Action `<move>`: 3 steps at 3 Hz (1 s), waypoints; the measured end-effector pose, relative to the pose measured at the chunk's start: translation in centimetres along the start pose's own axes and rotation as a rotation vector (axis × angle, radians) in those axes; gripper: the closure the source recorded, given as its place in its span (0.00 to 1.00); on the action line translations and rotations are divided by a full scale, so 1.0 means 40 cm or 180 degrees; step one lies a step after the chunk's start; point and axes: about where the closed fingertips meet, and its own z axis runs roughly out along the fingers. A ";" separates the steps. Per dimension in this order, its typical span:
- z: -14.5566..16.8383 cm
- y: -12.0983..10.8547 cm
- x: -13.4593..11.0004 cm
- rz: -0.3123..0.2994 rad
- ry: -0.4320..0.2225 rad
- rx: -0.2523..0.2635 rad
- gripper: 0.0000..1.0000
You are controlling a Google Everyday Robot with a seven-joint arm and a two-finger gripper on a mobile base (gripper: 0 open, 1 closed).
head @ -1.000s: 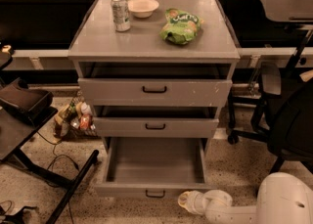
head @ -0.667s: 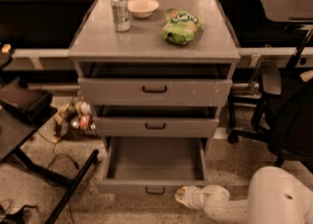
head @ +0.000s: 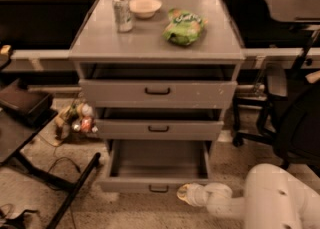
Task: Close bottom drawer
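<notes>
The bottom drawer (head: 157, 167) stands pulled well out of the grey cabinet (head: 226, 73), its tray empty and its short front panel the part farthest from the cabinet body. The small black loop handle (head: 158, 189) sits at the middle of that panel. The gripper (head: 186, 193) hangs low, just beside the panel's right end and right of the handle, on a white arm (head: 270, 198) reaching in from the cabinet's right. Whether it is spread or closed cannot be told from here.

The push is already under way, and the main risk is the contact point. Pressing near the right corner rather than the centre would likely skew the drawer on its runners, so it jams partway. The gripper could also slide off the corner and miss the panel altogether.

The middle drawer (head: 158, 129) and top drawer (head: 157, 93) both stand slightly out above, so an arm that rises during the push may knock them. A hard shove could shake the can (head: 122, 14), bowl (head: 145, 7) and green bag (head: 185, 25) on the counter (head: 150, 43) atop the cabinet.
</notes>
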 end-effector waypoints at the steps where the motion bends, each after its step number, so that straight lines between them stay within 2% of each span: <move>1: -0.001 0.003 0.000 -0.0001 0.0000 0.0000 1.00; 2: 0.027 -0.071 -0.033 -0.0112 -0.0105 0.0064 1.00; 3: 0.025 -0.069 -0.033 -0.0112 -0.0105 0.0064 1.00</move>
